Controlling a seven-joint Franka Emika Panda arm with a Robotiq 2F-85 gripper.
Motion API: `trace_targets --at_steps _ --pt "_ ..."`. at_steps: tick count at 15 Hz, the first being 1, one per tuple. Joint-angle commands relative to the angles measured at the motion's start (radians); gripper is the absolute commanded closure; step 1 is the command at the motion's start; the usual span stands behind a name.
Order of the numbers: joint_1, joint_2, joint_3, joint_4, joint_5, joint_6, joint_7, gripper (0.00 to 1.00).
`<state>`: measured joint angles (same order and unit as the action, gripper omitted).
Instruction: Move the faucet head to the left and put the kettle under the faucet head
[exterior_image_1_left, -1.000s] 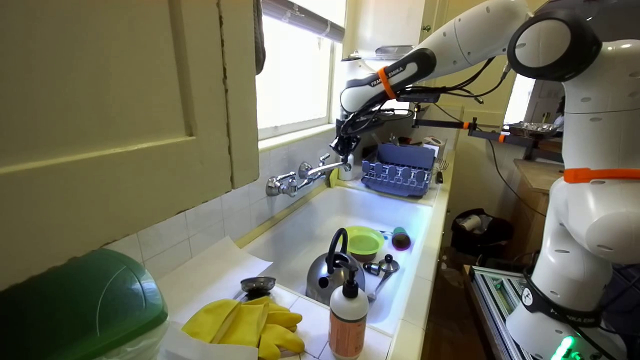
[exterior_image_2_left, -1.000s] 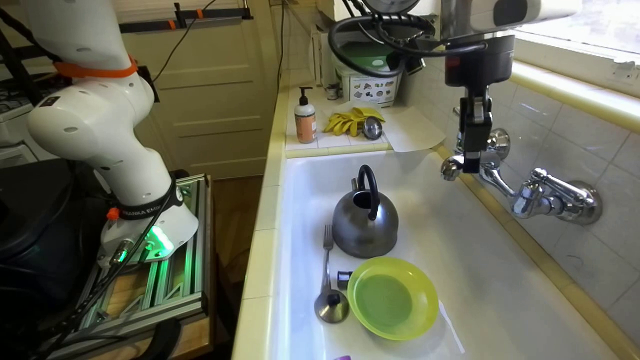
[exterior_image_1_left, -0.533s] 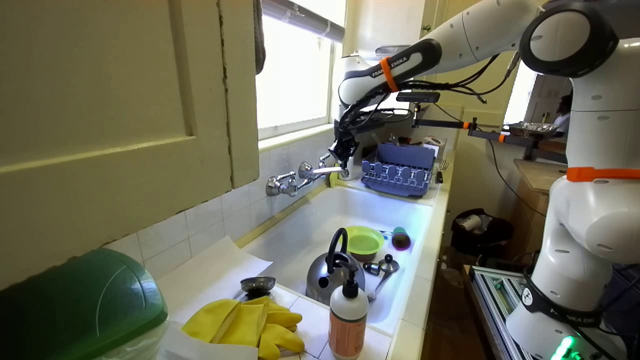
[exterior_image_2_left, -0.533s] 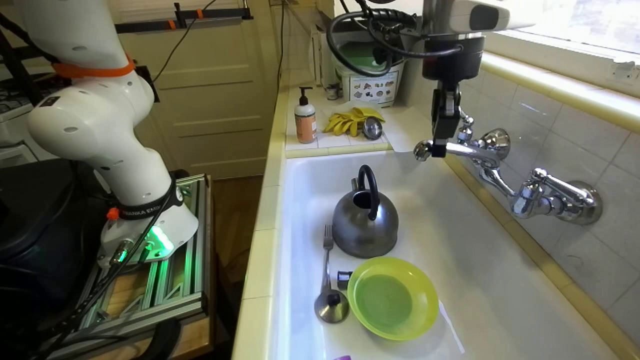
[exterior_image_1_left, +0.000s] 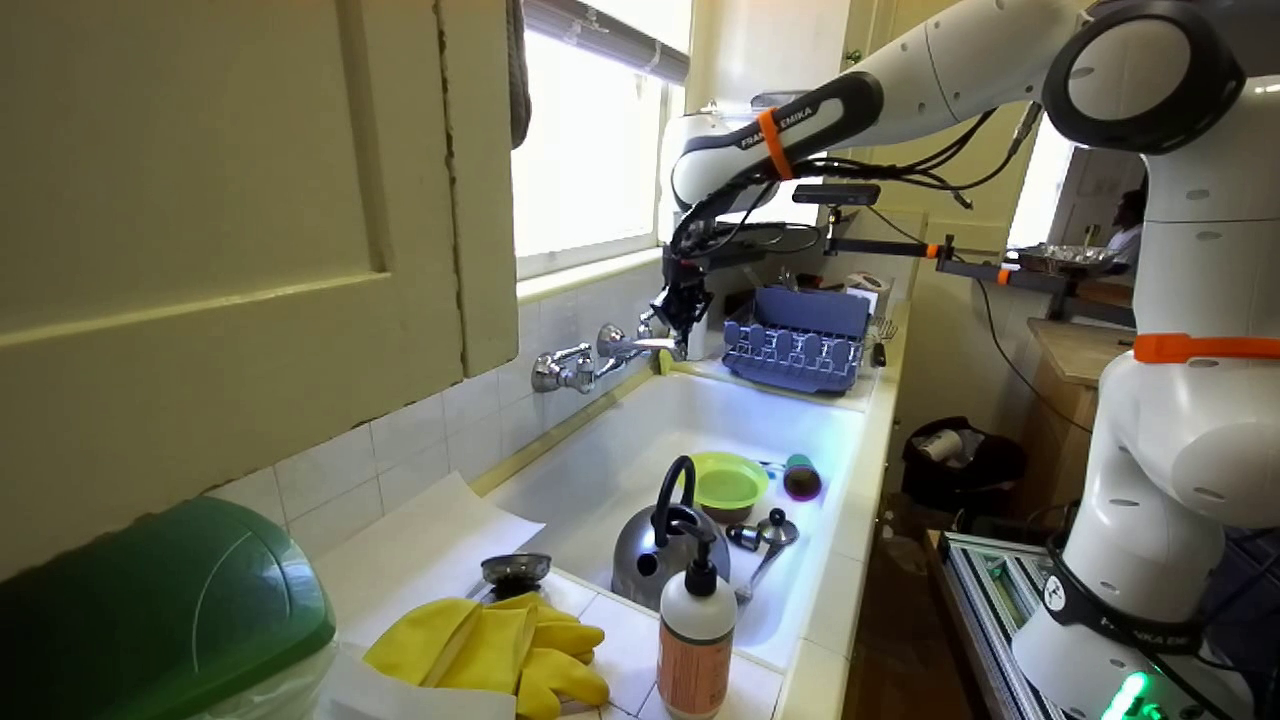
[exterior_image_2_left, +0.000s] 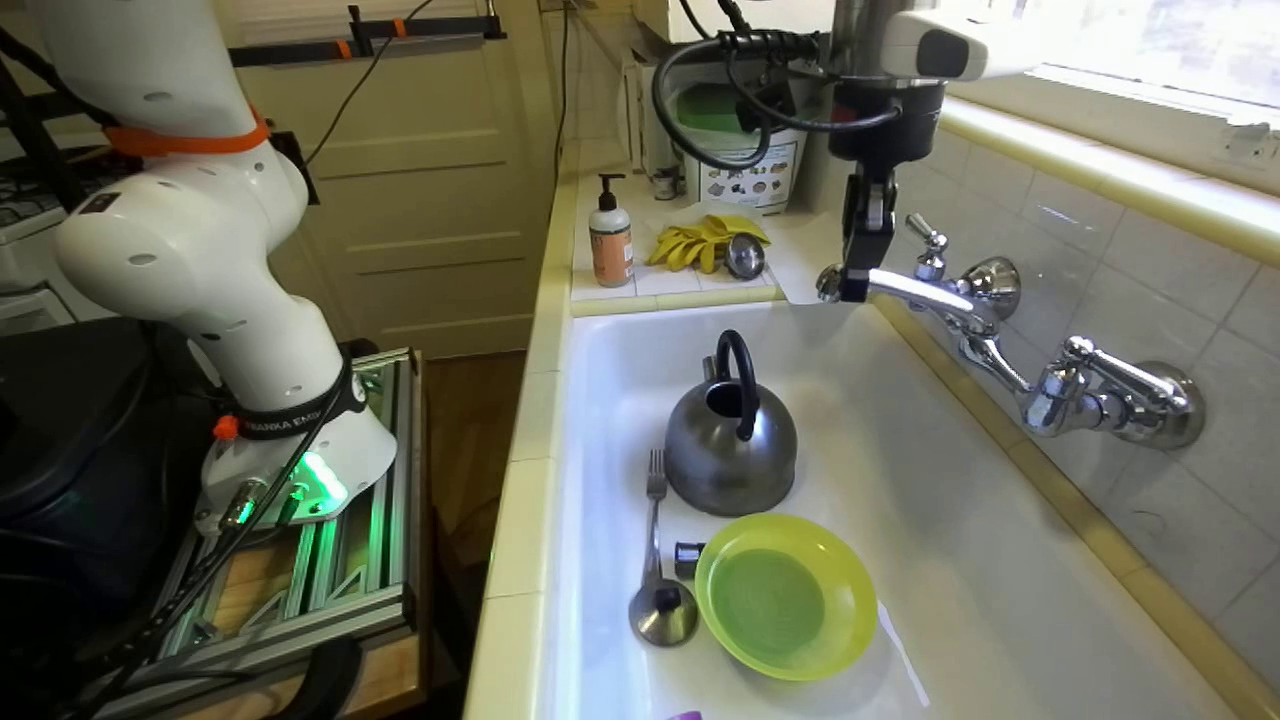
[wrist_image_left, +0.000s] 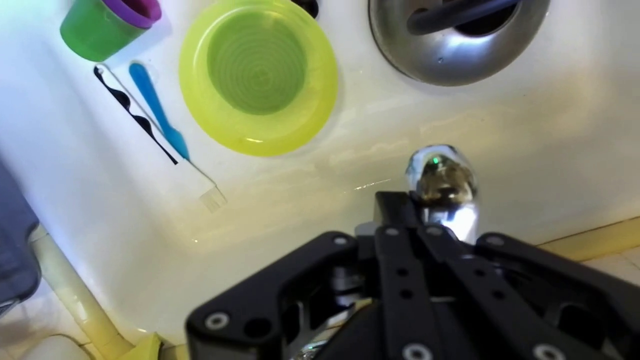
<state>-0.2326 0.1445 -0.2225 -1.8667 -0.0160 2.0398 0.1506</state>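
Note:
The faucet head, a thin chrome spout, shows in both exterior views (exterior_image_1_left: 650, 344) (exterior_image_2_left: 925, 290), reaching from the wall over the sink. My gripper (exterior_image_2_left: 856, 288) is low at the spout, just behind its bent tip, in both exterior views (exterior_image_1_left: 682, 342). In the wrist view the gripper's fingers (wrist_image_left: 397, 207) are shut together, with the chrome spout end (wrist_image_left: 445, 185) right beside them, not between them. The steel kettle (exterior_image_2_left: 730, 460) stands upright in the sink, its dark arched handle up. It is partly behind a soap bottle in an exterior view (exterior_image_1_left: 635, 555) and cut off in the wrist view (wrist_image_left: 460, 55).
The white sink (exterior_image_2_left: 960, 560) also holds a yellow-green bowl (exterior_image_2_left: 852, 590), a fork (exterior_image_2_left: 655, 500), a green cup (wrist_image_left: 100, 30) and a blue utensil (wrist_image_left: 155, 107). Tap handles (exterior_image_2_left: 1130, 385) stick out from the wall. The soap bottle (exterior_image_2_left: 611, 250), gloves (exterior_image_2_left: 690, 245) and dish rack (exterior_image_1_left: 795, 345) stand on the counter.
The spout has swung about its base, its tip going left and away in the view facing the bucket. My gripper has moved along with it. The kettle has not moved.

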Motion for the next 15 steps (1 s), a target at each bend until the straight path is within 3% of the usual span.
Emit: trace_targets --at_steps 1,11,15 --pt "0.017 -0.018 0.028 -0.052 0.087 -0.013 -0.019 1.00" --pt "0.020 -0.017 0.046 -0.073 0.176 0.031 -0.043 1.00" --pt "0.048 -0.077 0.036 -0.119 -0.002 -0.021 0.020 1.00"
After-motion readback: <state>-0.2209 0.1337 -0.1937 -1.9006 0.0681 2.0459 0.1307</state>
